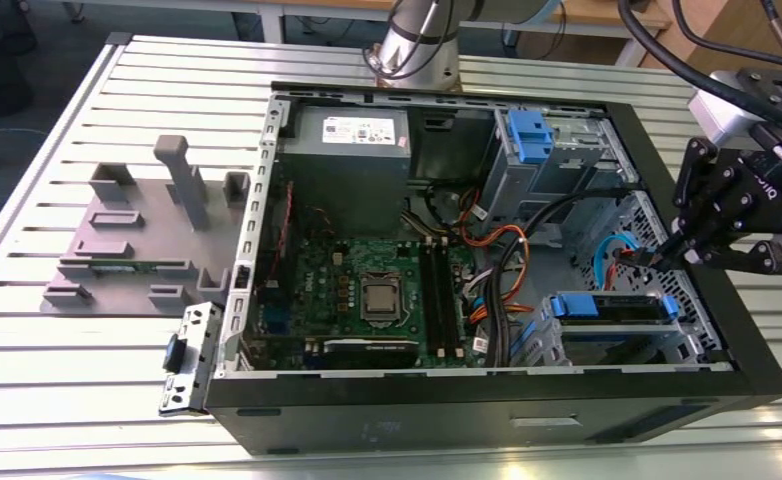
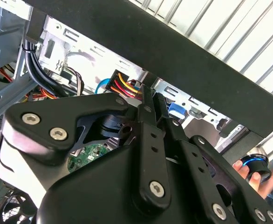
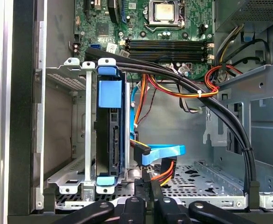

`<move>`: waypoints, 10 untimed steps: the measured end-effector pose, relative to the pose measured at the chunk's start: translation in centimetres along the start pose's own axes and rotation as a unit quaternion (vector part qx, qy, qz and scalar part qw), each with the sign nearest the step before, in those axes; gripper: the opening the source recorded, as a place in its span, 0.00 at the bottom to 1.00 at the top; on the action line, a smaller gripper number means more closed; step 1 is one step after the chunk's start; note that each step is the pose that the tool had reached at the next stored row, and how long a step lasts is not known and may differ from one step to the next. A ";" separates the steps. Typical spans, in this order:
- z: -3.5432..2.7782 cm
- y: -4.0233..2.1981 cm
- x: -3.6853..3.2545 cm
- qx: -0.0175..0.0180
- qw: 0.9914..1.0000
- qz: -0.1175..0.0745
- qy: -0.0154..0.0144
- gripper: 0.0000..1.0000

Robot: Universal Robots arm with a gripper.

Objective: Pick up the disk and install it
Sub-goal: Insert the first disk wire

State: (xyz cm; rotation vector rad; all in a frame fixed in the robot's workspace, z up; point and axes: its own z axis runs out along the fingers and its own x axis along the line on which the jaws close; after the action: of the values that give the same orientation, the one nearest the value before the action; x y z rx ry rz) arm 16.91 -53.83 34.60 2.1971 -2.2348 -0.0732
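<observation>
Slatted metal counter [image 1: 84, 390] carries an open black PC tower case [image 1: 498, 415] lying on its side. Grey fixture block [image 1: 138, 235] sits on the counter toward the exterior view's left, well apart from my arm. Inside the case: grey power supply [image 1: 351, 135] at the far end, green motherboard [image 3: 169, 32] with its CPU socket [image 1: 382, 300] in the middle, perforated drive cage [image 3: 71, 135] at the exterior view's right.

The disk [image 3: 111, 135] in its blue bracket sits on edge in the drive cage bay, seated between the cage rails. In the exterior view it shows as the blue-framed unit [image 1: 614, 308] low in the cage.

Bundle of black cables [image 3: 187, 88] runs across above the disk; a blue flat data cable [image 3: 162, 154] lies just beside it on the cage floor.

My end effector [image 1: 658, 255] hovers over the cage, fingers closed on the connector of the orange-yellow power wires [image 2: 125, 86].

A person's hand [image 2: 257, 175] holds a small black knob outside the case.
</observation>
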 end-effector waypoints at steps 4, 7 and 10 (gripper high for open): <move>0.00 0.00 0.00 0.000 1.000 0.000 0.000 0.17; 0.01 0.00 0.00 0.000 1.000 0.000 0.000 0.17; 0.02 0.10 0.00 0.000 1.000 0.000 0.000 0.17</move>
State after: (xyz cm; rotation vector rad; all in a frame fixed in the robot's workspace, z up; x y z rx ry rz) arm 16.80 -53.84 34.58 2.1972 -2.2350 -0.0733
